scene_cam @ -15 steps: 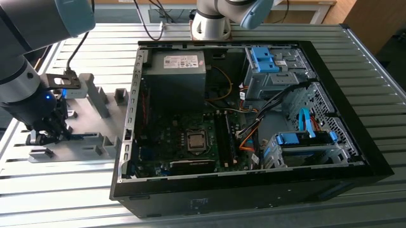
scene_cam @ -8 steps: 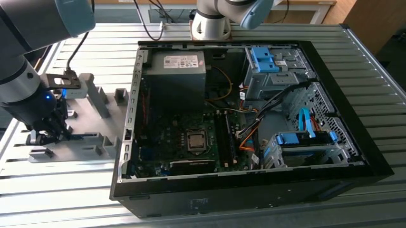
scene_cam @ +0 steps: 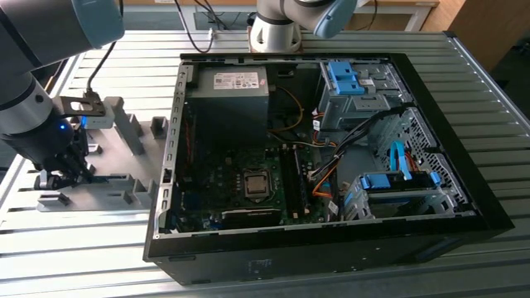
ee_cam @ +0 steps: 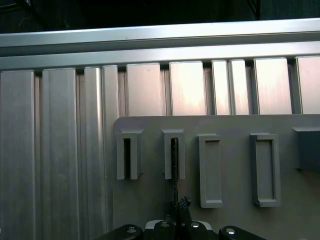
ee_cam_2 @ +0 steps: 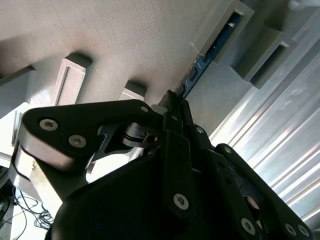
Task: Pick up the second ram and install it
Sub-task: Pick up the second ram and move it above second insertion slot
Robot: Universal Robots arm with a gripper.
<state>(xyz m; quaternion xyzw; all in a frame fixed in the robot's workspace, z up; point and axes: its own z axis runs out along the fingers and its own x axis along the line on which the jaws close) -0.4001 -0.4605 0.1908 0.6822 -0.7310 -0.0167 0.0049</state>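
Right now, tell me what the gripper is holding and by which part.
The gripper is shut on the memory stick, pinching it at its near end. The stick's far end sits at a slot of the gray holder.

At the exterior view's left, the arm shows a thick grey link that ends in a black wrist pointing straight down. The end effector hangs below the wrist, upright and low. In both wrist views its black fingers are drawn close together at their tips. They pinch the thin end of the second ram, and the bolted linkage plates are folded inward behind them.
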